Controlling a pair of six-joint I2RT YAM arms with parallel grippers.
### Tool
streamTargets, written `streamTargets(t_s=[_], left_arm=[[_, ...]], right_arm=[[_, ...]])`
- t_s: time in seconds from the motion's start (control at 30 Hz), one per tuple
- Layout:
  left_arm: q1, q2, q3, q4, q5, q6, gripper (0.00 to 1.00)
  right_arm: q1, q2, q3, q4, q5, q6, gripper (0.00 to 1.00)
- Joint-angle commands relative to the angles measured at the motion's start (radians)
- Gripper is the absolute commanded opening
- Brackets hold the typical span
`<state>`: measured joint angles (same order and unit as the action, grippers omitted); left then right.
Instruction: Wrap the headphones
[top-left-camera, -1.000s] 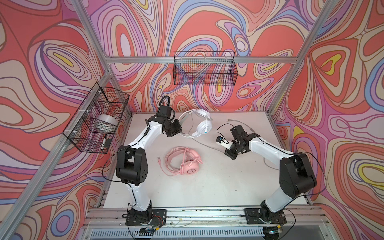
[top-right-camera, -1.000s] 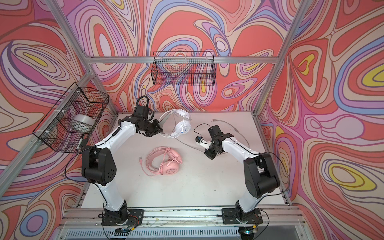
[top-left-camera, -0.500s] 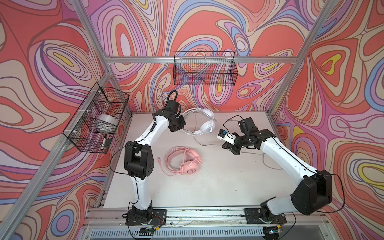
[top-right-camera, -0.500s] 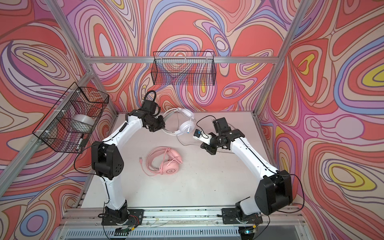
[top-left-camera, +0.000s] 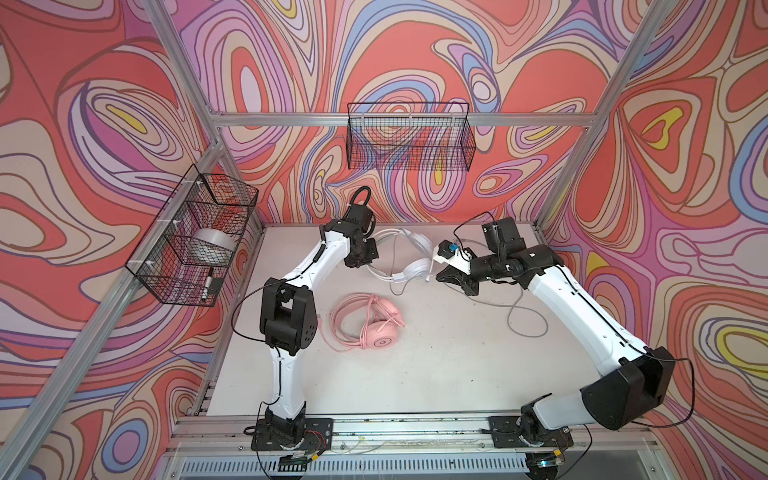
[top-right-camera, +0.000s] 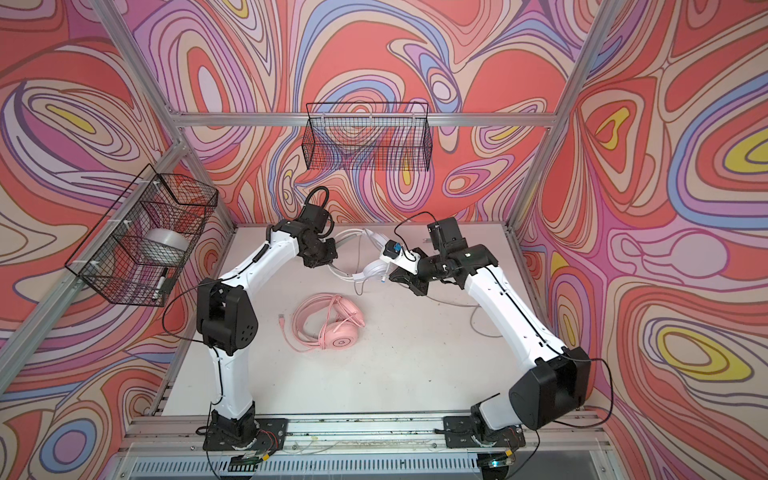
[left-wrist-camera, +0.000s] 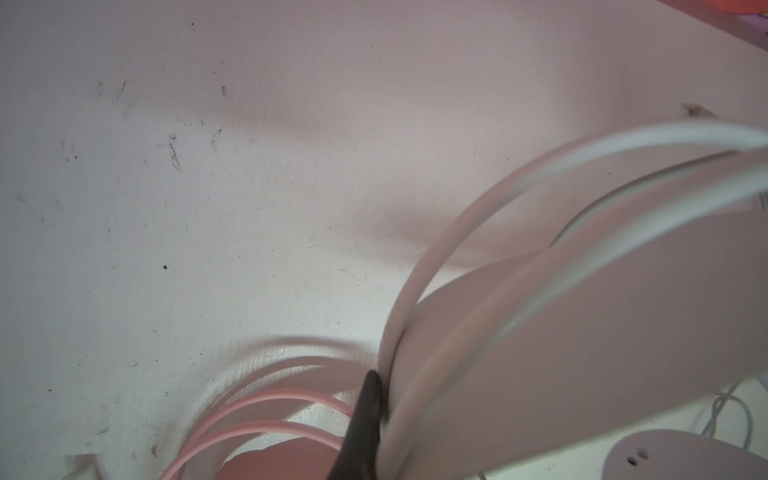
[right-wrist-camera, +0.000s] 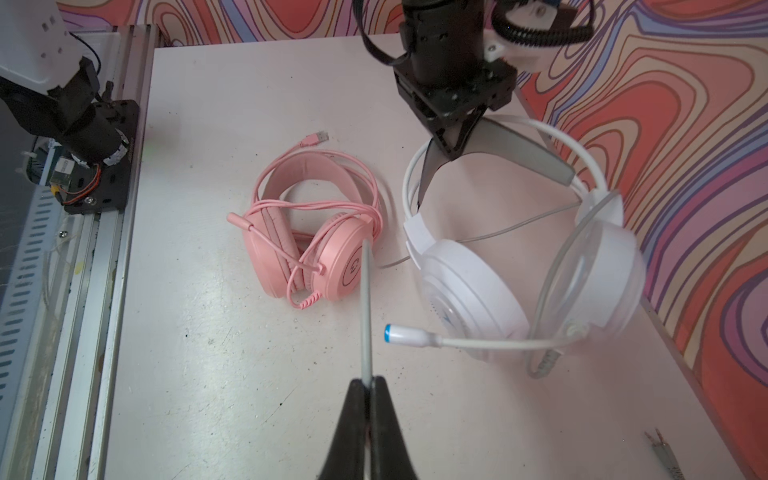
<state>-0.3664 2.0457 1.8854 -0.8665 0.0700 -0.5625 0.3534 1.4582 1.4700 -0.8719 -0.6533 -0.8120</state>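
White headset is found between pincers: headband is clamped by left pincer; grey-white cable is pinched by right pincer, stretched straight ahead.

Landmark: the pink plastic over-ear headset, which I see lying mid-table on the white flat table. The white plastic over-ear headset is just behind it, slightly right, not touching. The thin grey-white cable trails behind and right of the landmark. The left gripper is behind the landmark, at the white headset's headband. The right gripper is behind-right, on the cable. One black wire basket hangs left of the landmark with a pale tape roll in it. A second black wire basket is far behind.
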Motion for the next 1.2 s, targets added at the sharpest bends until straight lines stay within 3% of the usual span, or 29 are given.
streamTargets(t_s=[0.0, 0.23, 0.6, 0.9, 1.17], left_arm=[[-0.019, -0.009, 0.034, -0.026, -0.018, 0.038, 0.00], [-0.029, -0.052, -0.018, 0.010, 0.038, 0.085, 0.00], [-0.046, -0.062, -0.004, -0.013, 0.150, 0.168, 0.00], [-0.053, -0.098, -0.013, -0.043, 0.168, 0.223, 0.00], [-0.054, -0.145, -0.069, 0.014, 0.271, 0.232, 0.00]], right_arm=[[0.004, 0.028, 0.047, 0.055, -0.020, 0.063, 0.00], [-0.006, 0.122, 0.133, 0.175, 0.226, 0.248, 0.00], [-0.047, 0.307, 0.279, 0.288, 0.424, 0.479, 0.00], [-0.089, 0.527, 0.420, 0.248, 0.495, 0.570, 0.00], [-0.131, 0.640, 0.409, 0.217, 0.332, 0.630, 0.00]])
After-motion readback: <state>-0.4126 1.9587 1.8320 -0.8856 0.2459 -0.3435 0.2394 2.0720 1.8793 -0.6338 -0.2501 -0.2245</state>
